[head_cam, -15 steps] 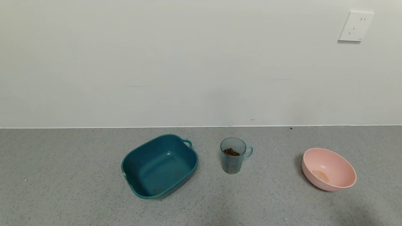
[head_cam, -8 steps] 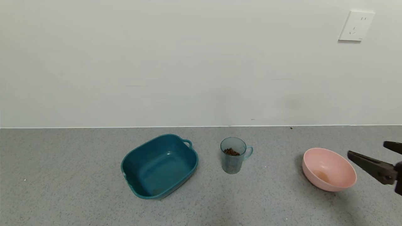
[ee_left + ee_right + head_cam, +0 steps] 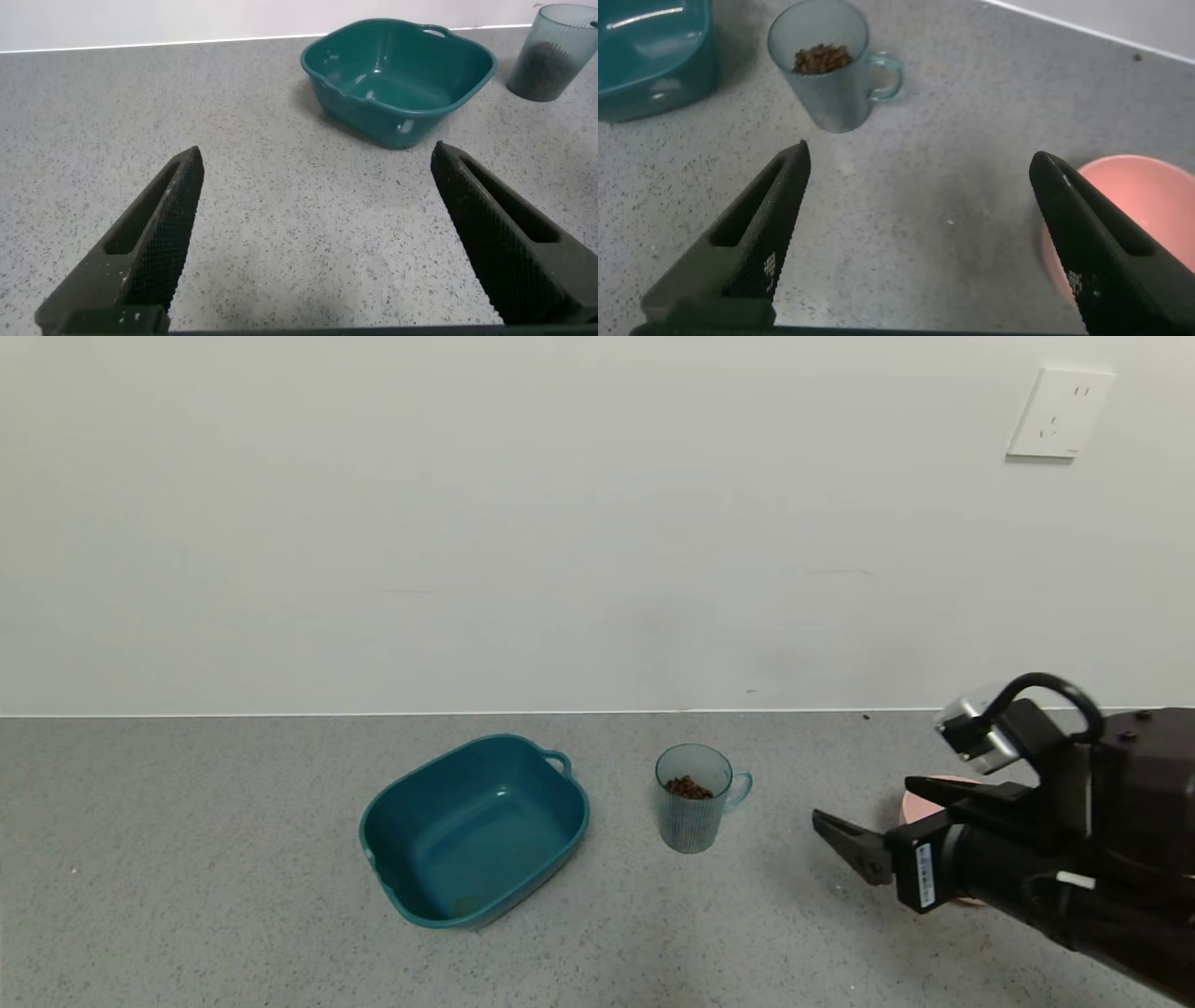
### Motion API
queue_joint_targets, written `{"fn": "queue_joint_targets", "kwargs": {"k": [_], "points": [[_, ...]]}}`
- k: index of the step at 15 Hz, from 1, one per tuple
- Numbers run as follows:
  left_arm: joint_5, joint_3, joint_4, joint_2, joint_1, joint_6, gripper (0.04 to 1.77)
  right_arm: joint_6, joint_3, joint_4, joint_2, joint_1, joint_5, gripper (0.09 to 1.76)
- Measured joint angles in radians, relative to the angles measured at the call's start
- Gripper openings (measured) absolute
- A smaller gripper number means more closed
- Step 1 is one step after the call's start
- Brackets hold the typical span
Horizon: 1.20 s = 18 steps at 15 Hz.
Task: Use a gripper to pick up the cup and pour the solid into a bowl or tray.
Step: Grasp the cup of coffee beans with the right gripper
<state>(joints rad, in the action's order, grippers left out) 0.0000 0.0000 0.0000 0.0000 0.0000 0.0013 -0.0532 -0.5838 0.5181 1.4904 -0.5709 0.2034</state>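
Note:
The ribbed grey-teal cup point(image 3: 693, 800) stands upright on the grey counter, handle to the right, with brown bean pieces point(image 3: 688, 788) inside. The dark teal tub point(image 3: 474, 829) sits empty to its left. My right gripper point(image 3: 864, 805) is open and empty, to the right of the cup and apart from it, fingers pointing towards it. In the right wrist view the cup point(image 3: 827, 65) with the beans point(image 3: 820, 58) lies ahead of the open gripper point(image 3: 920, 157). My left gripper point(image 3: 316, 152) is open and empty, well above the counter; the tub point(image 3: 397, 79) and cup point(image 3: 551, 51) lie ahead of it.
A round pink bowl point(image 3: 907, 805) sits at the right, mostly hidden behind my right gripper; it also shows in the right wrist view point(image 3: 1120, 215). A white wall with a socket point(image 3: 1059, 413) backs the counter. Bare counter lies between cup and gripper.
My right arm has come in from the right edge and moved left towards the cup, now covering most of the pink bowl. Cup, tub and bowl have not moved.

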Motion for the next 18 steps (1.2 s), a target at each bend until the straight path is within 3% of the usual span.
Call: {"fn": "queue_joint_targets", "kwargs": {"k": [5, 9, 18], "points": [[0.0, 0.0, 0.0, 0.0, 0.0, 0.0, 1.75, -0.042, -0.035, 0.154, 0.24, -0.114, 0.108, 1.71], [0.0, 0.0, 0.0, 0.0, 0.0, 0.0, 1.75, -0.159, -0.109, 0.188, 0.4, -0.182, 0.193, 1.71], [0.0, 0.0, 0.0, 0.0, 0.0, 0.0, 1.75, -0.229, -0.322, 0.234, 0.66, -0.199, 0.302, 1.71]]}}
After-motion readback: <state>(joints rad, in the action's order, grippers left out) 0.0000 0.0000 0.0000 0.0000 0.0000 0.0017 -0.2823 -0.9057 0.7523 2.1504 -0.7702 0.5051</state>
